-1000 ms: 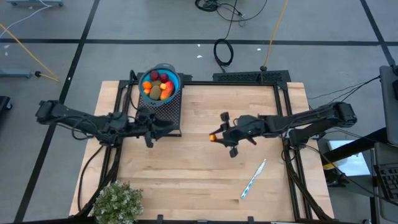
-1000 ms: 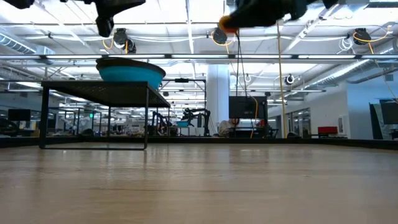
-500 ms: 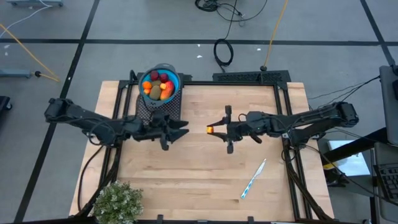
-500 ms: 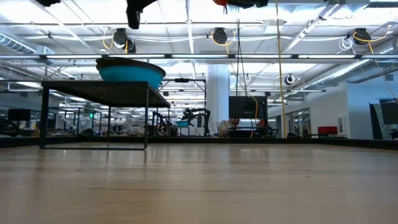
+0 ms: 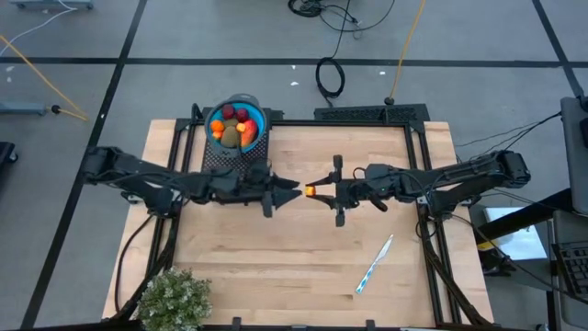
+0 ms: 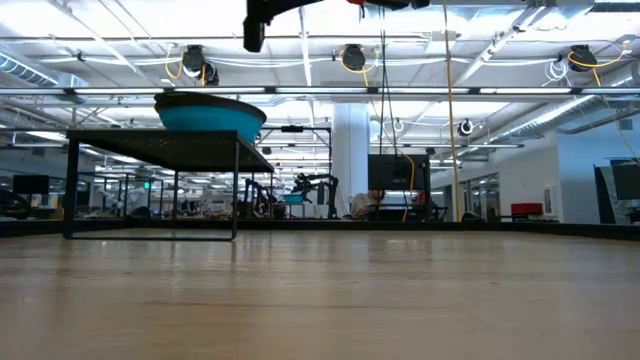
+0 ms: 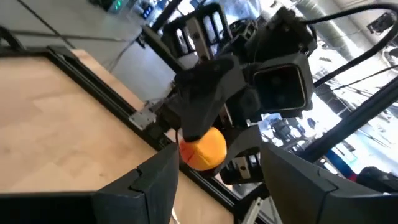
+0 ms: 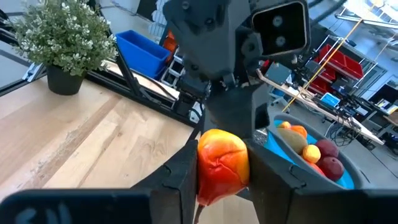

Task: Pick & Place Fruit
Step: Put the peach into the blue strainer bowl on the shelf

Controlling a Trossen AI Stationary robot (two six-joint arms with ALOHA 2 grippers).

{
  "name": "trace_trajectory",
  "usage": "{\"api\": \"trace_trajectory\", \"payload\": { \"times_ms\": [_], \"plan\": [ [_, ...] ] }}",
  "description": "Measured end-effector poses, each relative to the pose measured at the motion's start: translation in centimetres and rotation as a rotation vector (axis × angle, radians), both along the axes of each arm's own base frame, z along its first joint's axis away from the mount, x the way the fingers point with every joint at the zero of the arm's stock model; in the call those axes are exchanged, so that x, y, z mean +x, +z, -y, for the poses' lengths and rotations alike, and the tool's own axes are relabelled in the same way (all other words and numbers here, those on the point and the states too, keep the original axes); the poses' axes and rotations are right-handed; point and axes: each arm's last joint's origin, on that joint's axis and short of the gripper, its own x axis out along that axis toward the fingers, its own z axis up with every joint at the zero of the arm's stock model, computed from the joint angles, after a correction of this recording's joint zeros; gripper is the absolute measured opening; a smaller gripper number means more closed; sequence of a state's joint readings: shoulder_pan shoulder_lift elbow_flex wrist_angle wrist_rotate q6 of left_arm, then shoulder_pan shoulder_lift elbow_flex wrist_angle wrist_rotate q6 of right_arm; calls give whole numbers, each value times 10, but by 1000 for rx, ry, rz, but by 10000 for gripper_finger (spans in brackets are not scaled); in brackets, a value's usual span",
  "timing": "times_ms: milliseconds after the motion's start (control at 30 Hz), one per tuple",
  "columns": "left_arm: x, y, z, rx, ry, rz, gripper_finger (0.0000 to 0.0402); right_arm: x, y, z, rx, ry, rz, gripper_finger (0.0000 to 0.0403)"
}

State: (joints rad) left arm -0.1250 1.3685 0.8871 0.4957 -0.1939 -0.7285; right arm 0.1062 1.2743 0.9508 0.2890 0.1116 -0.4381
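Where the two arms meet above the middle of the wooden table (image 5: pixel 303 257), the right gripper (image 5: pixel 315 190) is clamped on a small orange-red fruit (image 5: pixel 311 191), its two dark fingers (image 8: pixel 180 171) pressing the piece from either side, as the right wrist view shows. Facing it, the left gripper (image 5: pixel 292 190) has its jaws parted with nothing between them; its tips stand just beside the fruit, and contact cannot be told. From the left wrist, the fruit (image 7: pixel 203 148) appears beyond and between the spread fingers (image 7: pixel 149 177), gripped by the other arm's black fingers. Only the high view shows both arms stretched toward each other, level across the table. Nearer the table's front lie a white-and-blue knife (image 5: pixel 374 264) on the right and a bushy green plant (image 5: pixel 173 299) at the left corner. Farther back, a blue bowl (image 5: pixel 260 119) sits on a black mesh stand (image 5: pixel 248 162), holding orange, dark red and brown-green fruits (image 5: pixel 234 127). At table height only the bowl (image 6: pixel 210 117) on its stand and one dark finger at the upper edge are seen.
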Motion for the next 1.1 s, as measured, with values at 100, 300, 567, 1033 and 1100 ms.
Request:
{"api": "trace_trajectory", "payload": {
  "times_ms": [100,300,567,1033,1100],
  "plan": [
    [9,-2,-1,-21,-21,-10,223,0,0,0,0,0,-2,108],
    [21,-9,-5,-68,-21,-38,223,0,0,0,4,0,-2,111],
    [21,-12,-5,-90,-21,-60,223,0,0,0,6,4,-1,111],
    [24,-15,-8,-107,-24,-60,223,14,-12,-2,3,8,-3,111],
    [24,-15,-8,-107,-30,-65,223,14,-12,-1,3,7,3,112]
  ]
}}
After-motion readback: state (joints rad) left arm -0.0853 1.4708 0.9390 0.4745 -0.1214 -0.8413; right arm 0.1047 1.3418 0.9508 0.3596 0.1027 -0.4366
